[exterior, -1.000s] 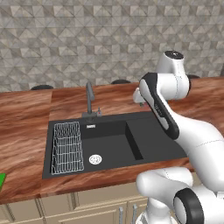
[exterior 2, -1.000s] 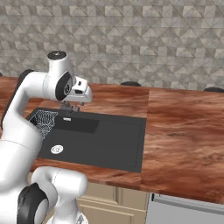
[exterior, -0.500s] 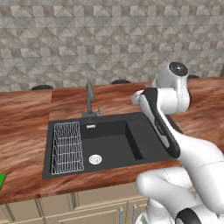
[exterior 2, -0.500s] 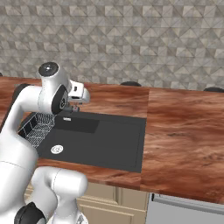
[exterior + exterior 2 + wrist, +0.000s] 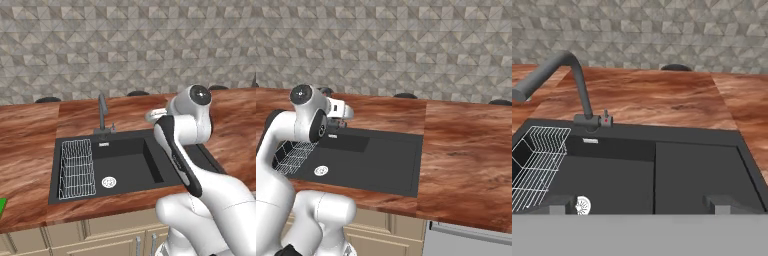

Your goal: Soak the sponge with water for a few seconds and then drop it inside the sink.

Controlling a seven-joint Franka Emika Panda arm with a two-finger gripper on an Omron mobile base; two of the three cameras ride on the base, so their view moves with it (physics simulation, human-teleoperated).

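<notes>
The sponge (image 5: 1, 206) lay as a green sliver on the wooden table (image 5: 30, 125), at the left edge of the left base view, well apart from the sink (image 5: 165, 170) and from your gripper (image 5: 639, 202). No water ran from the grey faucet (image 5: 567, 75); its small red-tipped lever (image 5: 605, 118) sat untouched beside the faucet base. The basin held a white wire rack (image 5: 76, 167) at its left end, with the round silver drain (image 5: 109, 182) just beside it. The jaws stood parted with nothing between them, the hand looking down over the sink's flat side ledge. You were, by this evidence, at the opening step, the sponge not yet fetched. The next move likely called for a long sweep left across the basin and rack to reach the sponge, then a descent with the jaws straddling its flat body.
</notes>
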